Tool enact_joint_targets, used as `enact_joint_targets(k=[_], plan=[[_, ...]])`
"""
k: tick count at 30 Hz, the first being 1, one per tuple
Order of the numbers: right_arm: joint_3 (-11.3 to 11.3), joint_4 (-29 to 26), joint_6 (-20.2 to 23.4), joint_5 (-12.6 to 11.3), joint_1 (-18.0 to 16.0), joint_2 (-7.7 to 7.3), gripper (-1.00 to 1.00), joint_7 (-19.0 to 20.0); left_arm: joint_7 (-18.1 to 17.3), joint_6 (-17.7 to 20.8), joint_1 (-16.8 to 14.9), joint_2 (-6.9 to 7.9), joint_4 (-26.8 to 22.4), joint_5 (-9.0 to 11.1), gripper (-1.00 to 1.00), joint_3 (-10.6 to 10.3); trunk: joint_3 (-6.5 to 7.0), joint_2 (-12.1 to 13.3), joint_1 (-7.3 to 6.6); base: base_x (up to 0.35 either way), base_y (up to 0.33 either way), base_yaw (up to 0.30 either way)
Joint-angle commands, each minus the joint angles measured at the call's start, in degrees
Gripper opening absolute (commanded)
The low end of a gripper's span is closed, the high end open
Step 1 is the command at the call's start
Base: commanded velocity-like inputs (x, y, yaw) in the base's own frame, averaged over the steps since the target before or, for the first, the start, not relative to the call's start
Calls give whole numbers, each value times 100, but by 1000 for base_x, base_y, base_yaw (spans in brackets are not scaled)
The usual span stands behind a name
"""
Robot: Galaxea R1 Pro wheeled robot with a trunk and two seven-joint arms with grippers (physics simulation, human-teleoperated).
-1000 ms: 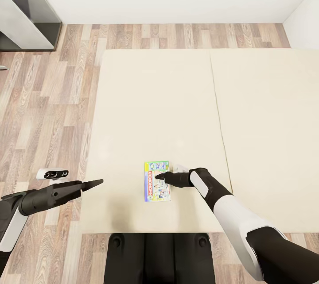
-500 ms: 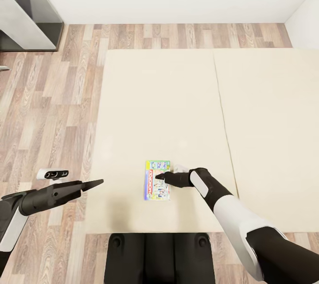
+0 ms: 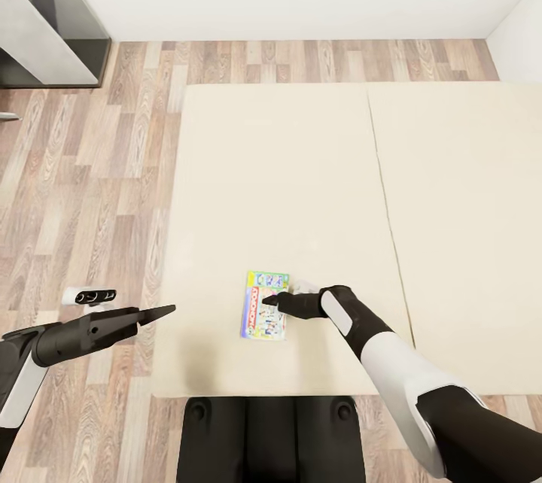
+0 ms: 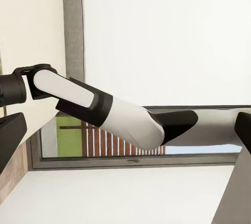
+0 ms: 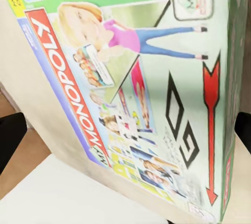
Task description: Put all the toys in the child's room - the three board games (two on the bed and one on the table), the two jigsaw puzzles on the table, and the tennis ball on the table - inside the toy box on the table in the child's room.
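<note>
One game: thin pale-green printed Monopoly board game box (image 3: pixel 265 305) lying flat on the wide cream bed mattress (image 3: pixel 301 189), near its front edge
Right tool (image 3: pixel 272 302): tips over the box's right edge — fingers set wide in the wrist view, box between them
Left tool (image 3: pixel 154 313): over the wooden plank floor (image 3: pixel 83 182) just left of the bed, well apart from the box — fingers stand wide apart

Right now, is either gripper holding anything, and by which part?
Cannot be told for the right gripper: it sits at the board game's right edge. The left gripper holds nothing.
</note>
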Motion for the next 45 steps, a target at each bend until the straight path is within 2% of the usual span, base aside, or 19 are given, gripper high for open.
enact_joint_targets(k=[1, 27, 29, 45], plan=[[11, -3, 14, 14, -2, 3, 100, 16, -20, 61, -1, 2, -1, -1, 100, -1, -6, -9, 3, 0, 91, 0], [6, -3, 9, 20, -2, 8, 100, 16, -29, 61, -1, 3, -1, 0, 100, -1, -6, -9, 3, 0, 55, 0], [20, 15, -56, 40, 10, 51, 100, 7, -11, 61, -1, -59, 42, -5, 100, 11, -6, -9, 3, 0, 9, 0], [37, 15, -391, 23, 15, 44, 100, 32, -13, 61, -1, -138, 43, -10, 100, 17, -6, -9, 3, 0, 36, 0]])
